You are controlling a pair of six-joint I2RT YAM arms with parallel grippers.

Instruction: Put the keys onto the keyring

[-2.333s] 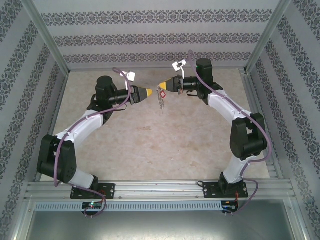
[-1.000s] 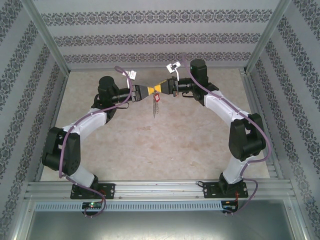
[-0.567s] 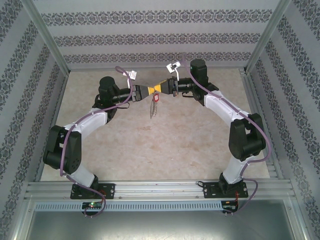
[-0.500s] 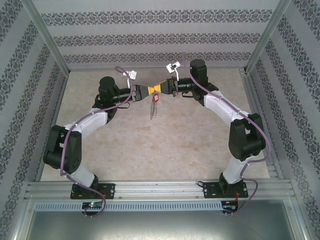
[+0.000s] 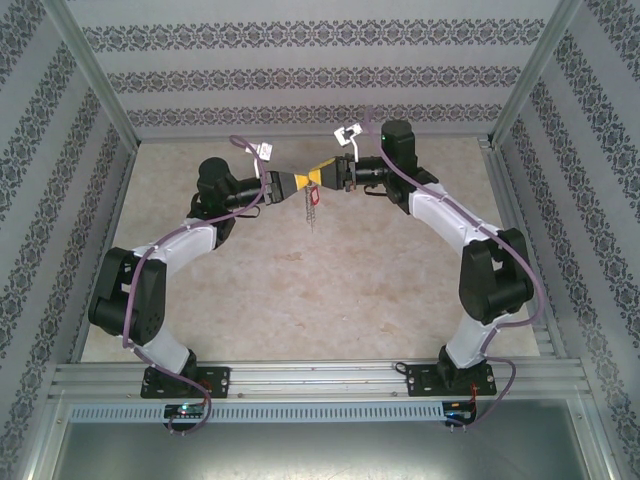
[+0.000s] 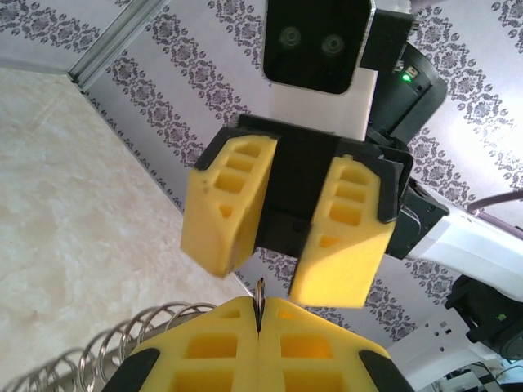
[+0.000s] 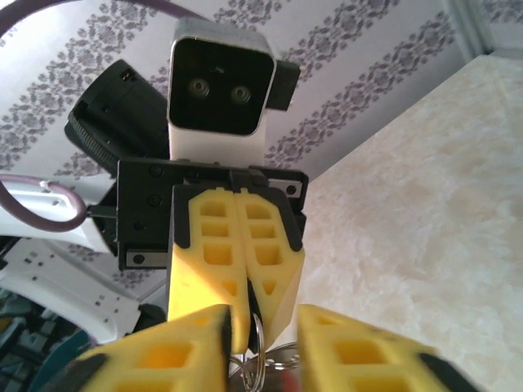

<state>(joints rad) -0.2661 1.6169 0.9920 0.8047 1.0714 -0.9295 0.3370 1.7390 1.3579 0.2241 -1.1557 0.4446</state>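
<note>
Top external view: a beige, marbled table (image 5: 330,300) sits between patterned walls (image 5: 320,70), and both arms meet near 12 o'clock of the tabletop. The left arm (image 5: 165,250) sweeps up from its base at 7 o'clock, while the right arm (image 5: 455,215) curves in from 5 o'clock. The left gripper (image 5: 305,183) and right gripper (image 5: 320,178) stand nose to nose above the surface, their yellow tips all but touching.

From the left wrist, the left gripper's fingers (image 6: 204,351) are pressed together. They are clamped on a thin wire ring of the keyring (image 6: 135,327), and the ring's edge pokes up from the seam between the pads. The right gripper's fingers (image 6: 225,204) are parted, one to each side of that ring, with a clear gap between them. The right wrist view matches this: its own yellow fingers are spread, with the wire ring standing in the gap in front of the left gripper's closed pads.

The keyring is grey metal. A row of small wire loops, coil-like, trails off toward 8 o'clock in the left wrist view. From above it hangs as a thin silvery strand from the meeting point toward 6 o'clock.

The red tag (image 5: 314,196) hangs just under the fingertips, at the top of that strand. The key itself is too small to make out.
</note>
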